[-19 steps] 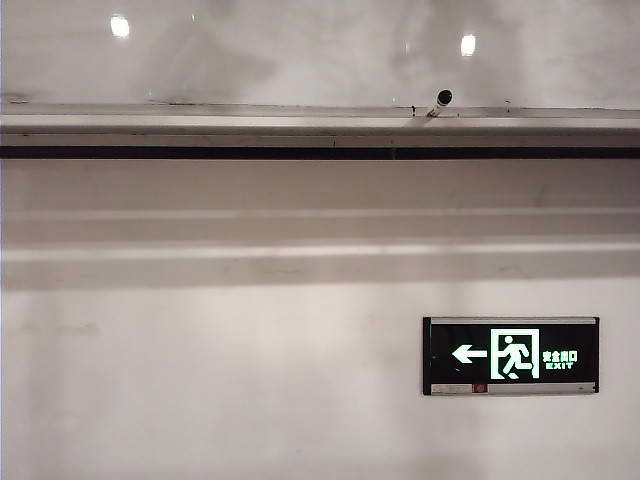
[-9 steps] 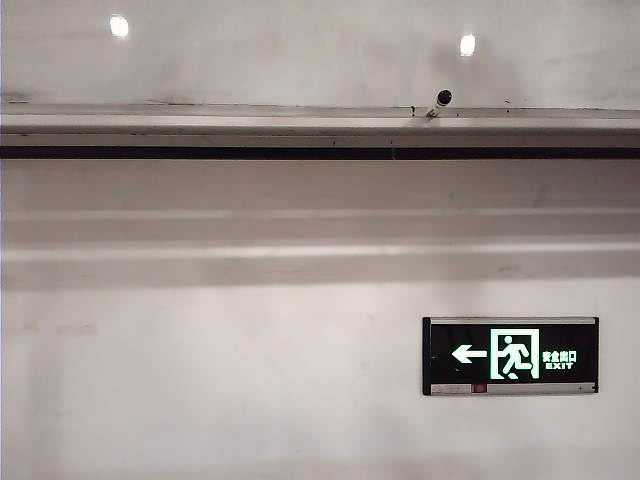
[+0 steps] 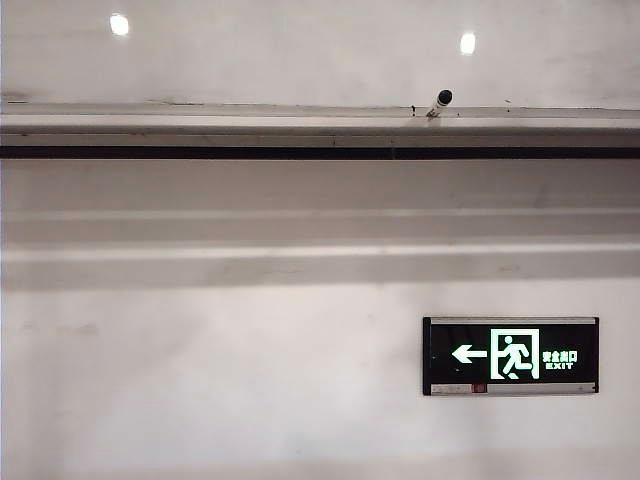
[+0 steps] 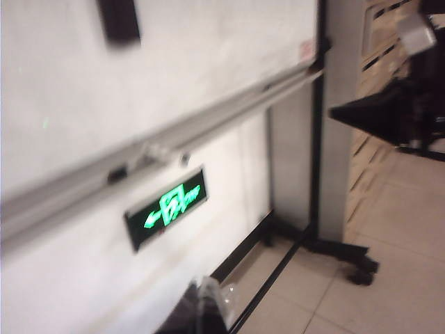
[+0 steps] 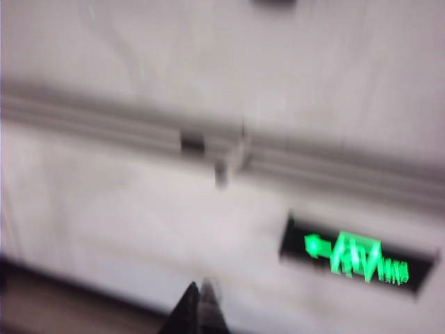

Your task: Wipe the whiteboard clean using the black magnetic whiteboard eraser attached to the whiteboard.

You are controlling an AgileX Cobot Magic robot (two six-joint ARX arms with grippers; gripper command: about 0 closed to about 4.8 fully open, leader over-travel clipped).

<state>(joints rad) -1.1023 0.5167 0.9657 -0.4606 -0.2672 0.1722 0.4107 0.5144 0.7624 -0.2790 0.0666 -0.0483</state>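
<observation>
Currently neither gripper visible in the exterior view; only the whiteboard [image 3: 300, 60] filling the band from 10 to 2 o'clock, with the tray rail [image 3: 300, 125] running along its lower edge.

Left first. Left gripper [image 4: 201, 309] low before the wall, fingers pressed together, holding nothing. Ahead of the tips and across the rail, on the glossy panel: the black magnetic whiteboard eraser [image 4: 119, 19], partly cut off by the frame, well apart from the fingers, long axis roughly crosswise to the rail. Probably the better-placed arm, since the block shows clearly here.

Middle of the rail: one white marker [image 3: 440, 101] lying in it, black cap tipped toward 1 o'clock, seen at about 1 o'clock from the exterior view's centre. Nothing else made out in the tray there. Exit sign [image 3: 510, 355] on the wall at about 4 o'clock.

Right last. Right gripper [image 5: 200, 309] likewise squeezed closed and empty, pointing at the wall below the rail. Picture heavily blurred; a dark sliver [image 5: 274, 3] at the frame's edge beyond the rail, possibly the eraser, but not certain.
</observation>
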